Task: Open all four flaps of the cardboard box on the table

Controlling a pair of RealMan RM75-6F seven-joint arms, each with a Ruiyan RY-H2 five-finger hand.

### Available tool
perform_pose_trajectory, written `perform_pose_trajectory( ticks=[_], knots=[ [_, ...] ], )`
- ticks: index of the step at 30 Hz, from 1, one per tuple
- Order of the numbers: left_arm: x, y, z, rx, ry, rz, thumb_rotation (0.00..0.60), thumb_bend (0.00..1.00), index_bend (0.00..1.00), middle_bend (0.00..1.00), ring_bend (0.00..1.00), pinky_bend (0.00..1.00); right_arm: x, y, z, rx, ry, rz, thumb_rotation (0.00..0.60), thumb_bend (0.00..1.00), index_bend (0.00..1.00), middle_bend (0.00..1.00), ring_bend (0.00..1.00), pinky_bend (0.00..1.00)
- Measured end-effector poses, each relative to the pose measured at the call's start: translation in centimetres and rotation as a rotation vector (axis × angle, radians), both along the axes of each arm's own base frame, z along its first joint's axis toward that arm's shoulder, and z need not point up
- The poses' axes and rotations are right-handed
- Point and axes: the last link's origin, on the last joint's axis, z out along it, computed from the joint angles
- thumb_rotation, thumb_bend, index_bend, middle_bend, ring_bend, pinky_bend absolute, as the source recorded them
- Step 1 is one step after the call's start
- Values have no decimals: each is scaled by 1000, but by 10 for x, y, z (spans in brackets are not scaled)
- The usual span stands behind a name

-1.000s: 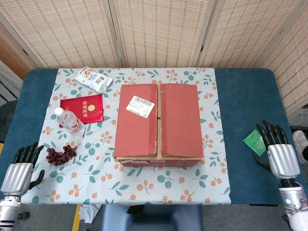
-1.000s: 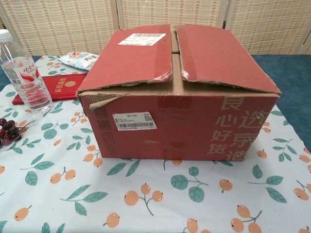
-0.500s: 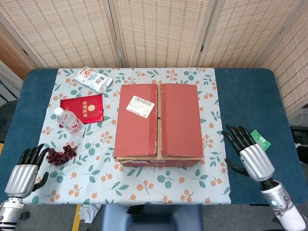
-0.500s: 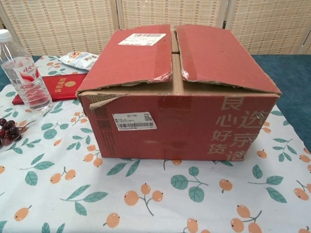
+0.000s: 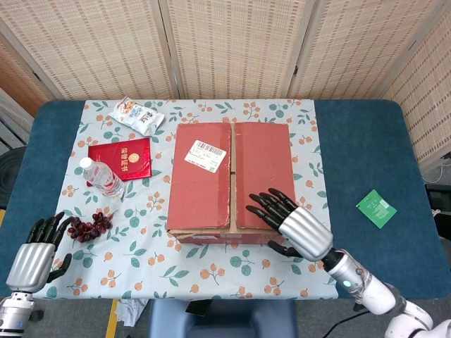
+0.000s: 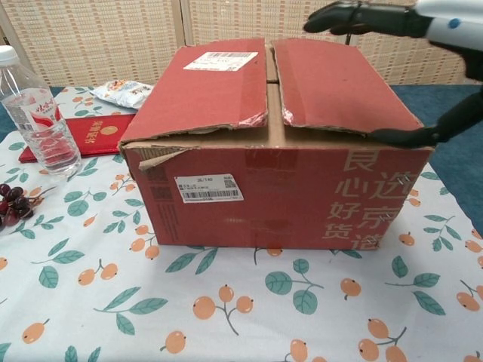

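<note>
Nearest, left hand (image 5: 32,257): fingers apart, holding nothing, held above the front-left table (image 5: 366,141) edge, seemingly idle.

Right hand (image 5: 299,229): fingers extended and spread, empty, poised over the front-right corner of the cardboard box (image 5: 231,182); the chest view shows its thumb low at the flap's front corner and the other fingers above the lid. Judged purpose: positioned to catch the edge of the right flap and lift it outward.

Red grapes (image 5: 89,226): small bunch on the printed tablecloth (image 5: 211,271), just right of the left hand, well apart from the box.

Cardboard box, red: centre of the tablecloth, upright. Both outer flaps lie down, meeting along the middle seam; tape torn at the front, front edges slightly raised. No flap opened yet; task at its start.

Water bottle (image 5: 101,177): left of the box, upright.

Red booklet (image 5: 120,158): flat, touching the bottle's far side.

Green packet (image 5: 375,208): flat on bare blue cloth, right of the box.

Snack packet (image 5: 137,115): far-left, beyond the booklet.
</note>
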Motion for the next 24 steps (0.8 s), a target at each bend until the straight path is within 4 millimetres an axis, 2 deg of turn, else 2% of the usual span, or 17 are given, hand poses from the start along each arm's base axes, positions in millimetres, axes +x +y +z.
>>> perform_pose_trajectory(
  ticks=[5, 14, 24],
  knots=[
    [1, -2, 3, 1, -19, -10, 600, 500, 0, 0, 0, 0, 21, -10, -18, 10, 25, 32, 600, 371, 0, 0, 0, 0],
    [2, -7, 8, 1, -48, -20, 600, 499, 0, 0, 0, 0, 40, -26, -42, -35, 76, 51, 600, 371, 0, 0, 0, 0],
    [3, -12, 13, 2, -72, -28, 600, 500, 0, 0, 0, 0, 52, -37, -53, -137, 106, 78, 600, 371, 0, 0, 0, 0]
  ],
)
